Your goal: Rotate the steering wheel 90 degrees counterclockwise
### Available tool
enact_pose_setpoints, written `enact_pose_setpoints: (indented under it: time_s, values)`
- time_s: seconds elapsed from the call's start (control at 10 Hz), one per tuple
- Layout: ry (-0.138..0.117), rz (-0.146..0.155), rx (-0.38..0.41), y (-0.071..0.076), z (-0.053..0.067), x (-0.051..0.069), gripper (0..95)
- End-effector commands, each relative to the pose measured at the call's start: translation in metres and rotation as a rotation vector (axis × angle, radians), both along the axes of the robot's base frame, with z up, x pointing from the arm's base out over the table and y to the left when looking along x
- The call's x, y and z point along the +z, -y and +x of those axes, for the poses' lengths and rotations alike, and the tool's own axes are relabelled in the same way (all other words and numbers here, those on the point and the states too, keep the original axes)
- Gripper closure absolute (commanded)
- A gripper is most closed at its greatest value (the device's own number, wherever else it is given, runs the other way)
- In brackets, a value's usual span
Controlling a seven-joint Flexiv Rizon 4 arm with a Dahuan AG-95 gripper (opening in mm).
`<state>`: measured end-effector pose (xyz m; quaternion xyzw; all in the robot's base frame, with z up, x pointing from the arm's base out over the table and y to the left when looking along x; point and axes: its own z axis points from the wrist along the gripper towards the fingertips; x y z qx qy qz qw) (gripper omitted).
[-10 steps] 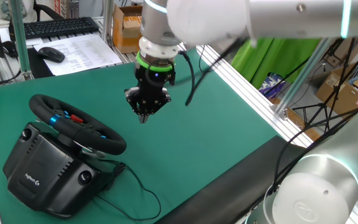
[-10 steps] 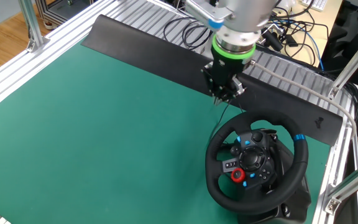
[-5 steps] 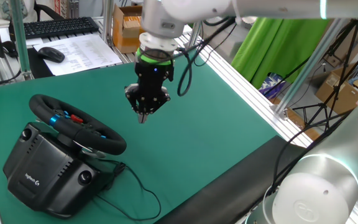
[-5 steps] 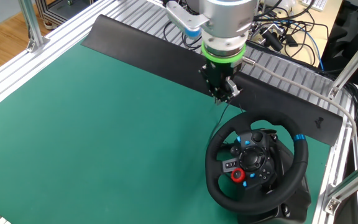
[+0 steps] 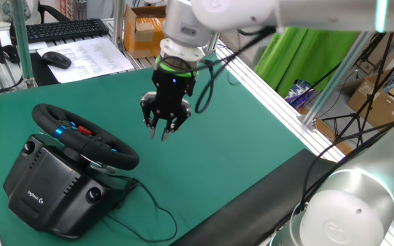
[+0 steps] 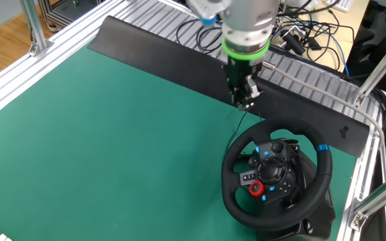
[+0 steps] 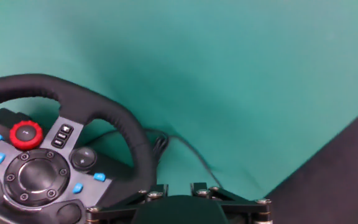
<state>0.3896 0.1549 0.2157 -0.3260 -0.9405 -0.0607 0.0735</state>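
Observation:
The steering wheel (image 5: pixel 81 133) is black and round, with blue and red buttons on its spokes, and sits tilted on a boxy black Logitech base (image 5: pixel 46 188) at the left of the green mat. It also shows in the other fixed view (image 6: pixel 271 171), and its rim (image 7: pixel 104 109) fills the lower left of the hand view. My gripper (image 5: pixel 164 134) hangs above the mat to the right of the wheel, beyond its far rim in the other fixed view (image 6: pixel 245 104). Its fingers stand apart, empty, touching nothing. Only the finger bases (image 7: pixel 174 190) show in the hand view.
The wheel's cable (image 5: pixel 149 205) trails over the mat by the base. A black keyboard (image 5: pixel 63 29), a mouse (image 5: pixel 57 59) and papers lie on the desk behind. A black strip (image 6: pixel 153 47) and an aluminium frame with loose cables border the mat.
The gripper has turned about its own axis and shifted slightly. Its fingers, closed to a point before, now stand apart. The wheel has not moved.

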Motion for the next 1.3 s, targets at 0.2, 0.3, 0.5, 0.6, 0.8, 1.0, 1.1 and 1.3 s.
enact_pose_setpoints:
  time_s: [0.2, 0.3, 0.5, 0.6, 0.8, 1.0, 1.1, 1.3]
  values:
    - [-0.020, 0.021, -0.081, -0.022, -0.002, 0.004, 57.0]
    - [-0.030, 0.042, -0.113, -0.031, -0.004, 0.008, 57.0]
    - [-0.038, 0.048, -0.140, -0.039, -0.008, 0.008, 57.0]
    - [-0.042, 0.048, -0.154, -0.042, -0.010, 0.008, 57.0]
    - [-0.051, 0.064, -0.187, -0.046, -0.014, 0.006, 57.0]
    - [-0.057, 0.088, -0.213, -0.050, -0.017, 0.005, 57.0]
    - [-0.060, 0.106, -0.237, -0.053, -0.018, 0.006, 57.0]
    - [-0.061, 0.120, -0.268, -0.061, -0.019, 0.009, 57.0]
